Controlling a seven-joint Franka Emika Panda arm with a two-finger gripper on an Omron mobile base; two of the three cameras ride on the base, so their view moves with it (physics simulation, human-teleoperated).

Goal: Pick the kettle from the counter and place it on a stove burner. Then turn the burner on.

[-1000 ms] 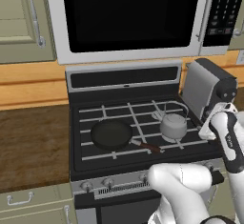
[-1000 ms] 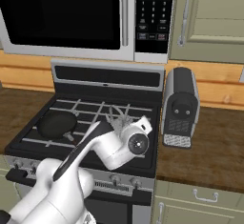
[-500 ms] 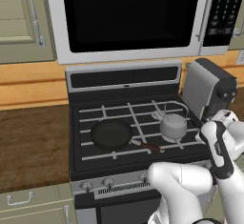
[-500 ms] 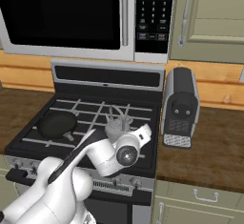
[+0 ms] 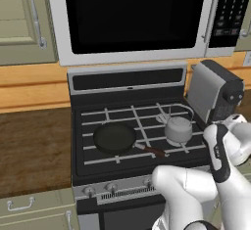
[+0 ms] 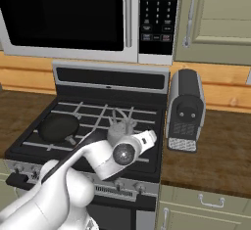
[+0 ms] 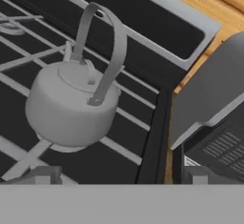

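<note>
1. The kettle stands upright on the stove's light grey grate, over a stove burner on the front right side of the cooktop; its arched handle stands up, and in the hand view the burner cap shows just under its base.
2. The fingers are released and hold nothing; both tips rise at the bottom of the hand view, wide apart, near the kettle but not touching it.
3. A black frying pan lies on the front left burner, its handle pointing toward the kettle.
4. A grey coffee machine stands on the bench just beside the stove's right edge.
5. The knobs run along the stove's front edge.
6. A microwave hangs above the stove.
</note>
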